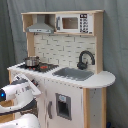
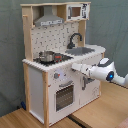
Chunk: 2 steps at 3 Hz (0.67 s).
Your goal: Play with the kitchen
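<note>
The kitchen point(image 1: 65, 65) point(image 2: 57, 60) stands upright on a wooden floor point(image 2: 30, 119) against a grey curtain point(image 1: 115, 40), filling most of both exterior views. Its top section carries a grey hood point(image 1: 41, 27) point(image 2: 49, 21) and a small microwave point(image 1: 74, 23) point(image 2: 76, 11), with a dotted backsplash point(image 1: 62, 49) point(image 2: 55, 37) below them. On the white surface point(image 1: 102, 78) point(image 2: 35, 62), a black faucet point(image 1: 85, 59) point(image 2: 75, 39) rises just behind the grey sink point(image 1: 74, 74) point(image 2: 81, 50), and a small metal pot point(image 1: 31, 61) point(image 2: 47, 56) sits on the hob point(image 1: 42, 66) point(image 2: 56, 58) beside the sink. In the second exterior view the lower front shows knobs point(image 2: 59, 76) above a windowed oven door point(image 2: 64, 96). The white arm point(image 1: 17, 92) point(image 2: 107, 72) reaches toward the front of the kitchen: it enters from the first exterior view's left and from the second exterior view's right. The end effector point(image 1: 31, 86) point(image 2: 76, 67) lies at the front edge of the surface, just below the hob and near the knobs. Whether it touches the cabinet cannot be determined, and whether the end effector is open or closed cannot be determined from either view.
</note>
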Tool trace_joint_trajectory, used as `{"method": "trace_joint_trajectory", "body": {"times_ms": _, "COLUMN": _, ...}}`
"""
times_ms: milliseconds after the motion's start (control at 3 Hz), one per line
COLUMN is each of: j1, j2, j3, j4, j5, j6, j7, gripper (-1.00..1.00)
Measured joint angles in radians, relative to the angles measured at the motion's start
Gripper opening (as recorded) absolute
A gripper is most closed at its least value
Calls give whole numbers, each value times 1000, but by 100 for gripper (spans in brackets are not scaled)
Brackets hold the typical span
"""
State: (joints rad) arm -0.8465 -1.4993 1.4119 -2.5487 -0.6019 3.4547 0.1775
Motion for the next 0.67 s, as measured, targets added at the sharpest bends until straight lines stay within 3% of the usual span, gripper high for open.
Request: {"method": "trace_joint_trajectory", "body": {"times_ms": 667, "j1": 1, "j2": 0, "j3": 0, "j4": 1, "j5": 0, "j6": -1, "j7": -223, "gripper": -100}}
